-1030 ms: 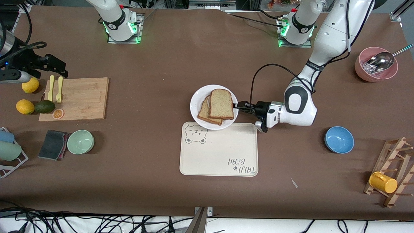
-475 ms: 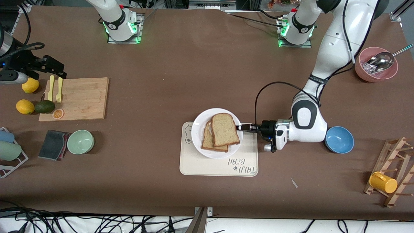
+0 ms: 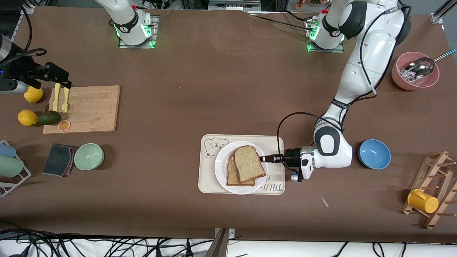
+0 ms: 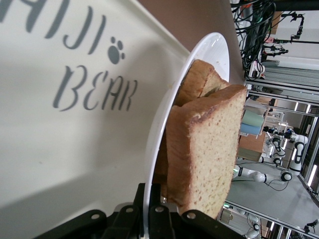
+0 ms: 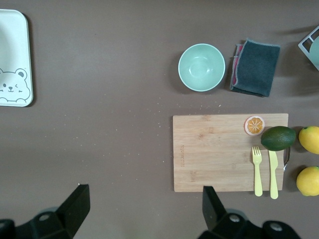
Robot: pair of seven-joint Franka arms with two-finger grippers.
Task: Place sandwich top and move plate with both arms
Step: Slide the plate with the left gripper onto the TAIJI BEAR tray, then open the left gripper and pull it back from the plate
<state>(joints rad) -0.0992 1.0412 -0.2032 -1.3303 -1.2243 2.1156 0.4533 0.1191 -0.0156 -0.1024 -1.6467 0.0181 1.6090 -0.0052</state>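
Sandwich top lies on the lower slice, askew, both on the plate. Plate sits over the bear tray, covering part of its print; whether it rests on the tray or hangs just above, cannot tell from the front view.

Left gripper reaches in level from the left arm's end of the table, clamped on the plate's rim. Left wrist view settles the grip: plate edge runs down between the black fingers, which pinch it tight. Same view shows the top slice at an angle, its crumb side facing the camera, second slice poking out past it, and the "BEAR" lettering and paw mark on the tray just beside the rim.

Right gripper hangs over the fork-and-knife end of the cutting board, at the right arm's end. Front view leaves its spread unclear; right wrist view shows two fingers set wide apart, nothing between them. That view also takes in the board, fork, knife, avocado, orange slice, lemons, green bowl, cloth, and a tray corner with the bear face.
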